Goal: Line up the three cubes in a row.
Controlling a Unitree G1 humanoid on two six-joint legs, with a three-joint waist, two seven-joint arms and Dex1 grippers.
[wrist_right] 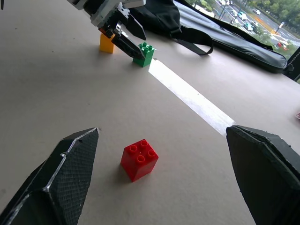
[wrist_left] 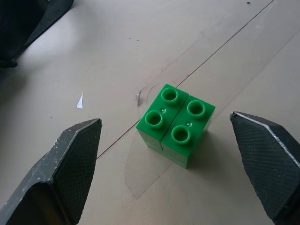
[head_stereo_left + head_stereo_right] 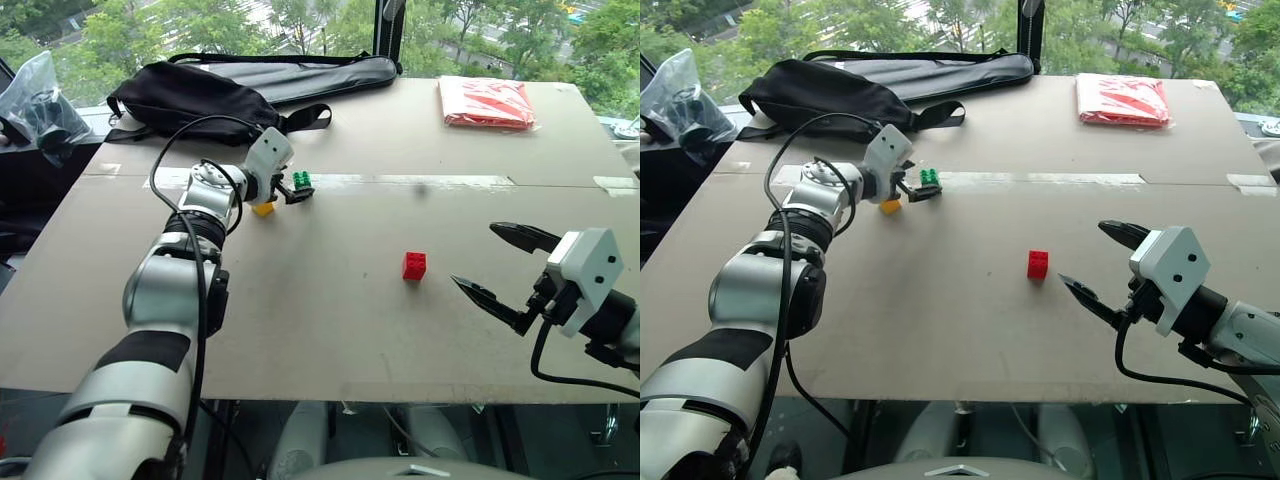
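Observation:
A green cube (image 2: 176, 124) stands on the tan table (image 3: 330, 330) at the far left, beside a pale tape strip. My left gripper (image 3: 298, 190) is open, its fingers on either side of the green cube without touching it. Just behind that gripper's wrist lies a yellow cube (image 3: 263, 208). A red cube (image 3: 414, 265) sits alone near the table's middle. My right gripper (image 3: 472, 254) hovers open to the right of the red cube, nothing between its fingers (image 1: 70, 173).
A black bag (image 3: 200, 95) lies along the table's far edge. At the far right corner is a red and white packet (image 3: 485, 100). A clear plastic bag (image 3: 40, 95) sits off the table's left side. The tape strip (image 3: 400, 181) crosses the table.

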